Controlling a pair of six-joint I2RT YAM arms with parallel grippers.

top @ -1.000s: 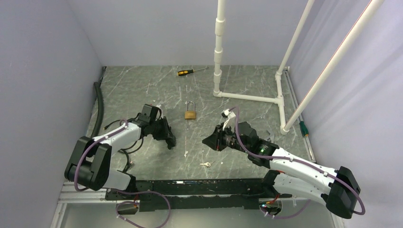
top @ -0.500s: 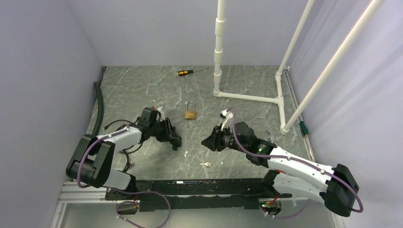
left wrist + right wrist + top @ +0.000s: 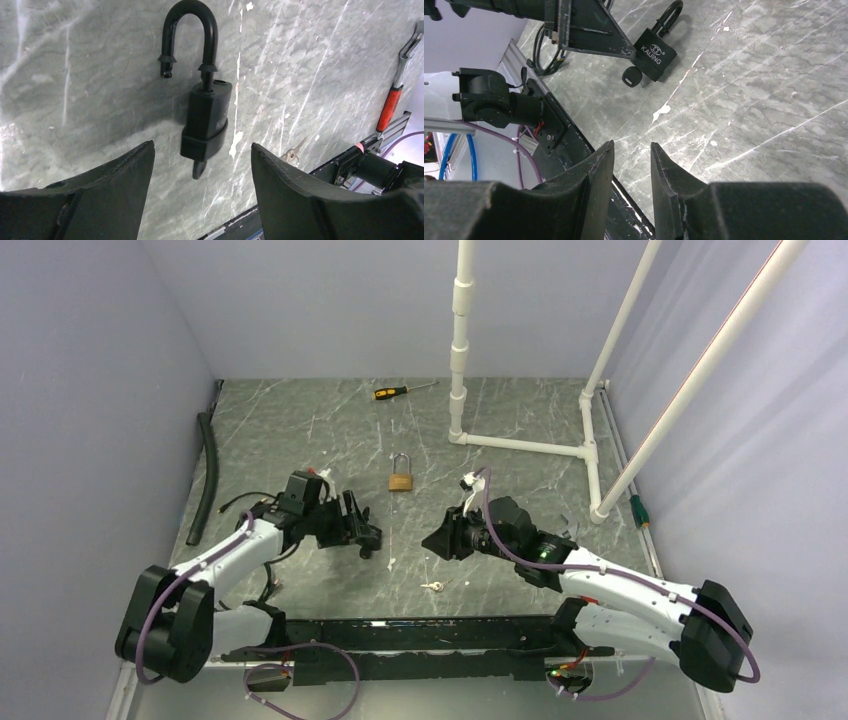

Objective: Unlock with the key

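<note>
A black padlock (image 3: 206, 120) lies flat on the marble table, and one leg of its shackle (image 3: 167, 60) is free of the body. A key with a black head (image 3: 198, 169) sticks out of its underside. My left gripper (image 3: 201, 146) is open, its fingers wide on either side of the lock's key end and touching nothing. The right wrist view shows the same padlock (image 3: 655, 54) and key head (image 3: 631, 76) ahead, beside a left finger (image 3: 589, 30). My right gripper (image 3: 632, 144) is a little open and empty, to the right of the lock (image 3: 437, 540).
A brass padlock (image 3: 402, 478) lies behind the grippers, and a loose silver key (image 3: 432, 586) near the front rail. A screwdriver (image 3: 400, 391) lies at the back. A white pipe frame (image 3: 520, 445) stands at the right, and a black hose (image 3: 205, 475) runs along the left wall.
The left gripper's jaws have spread wide and its arm has swung down and to the left. The right gripper has hardly moved, with its jaws slightly wider.
</note>
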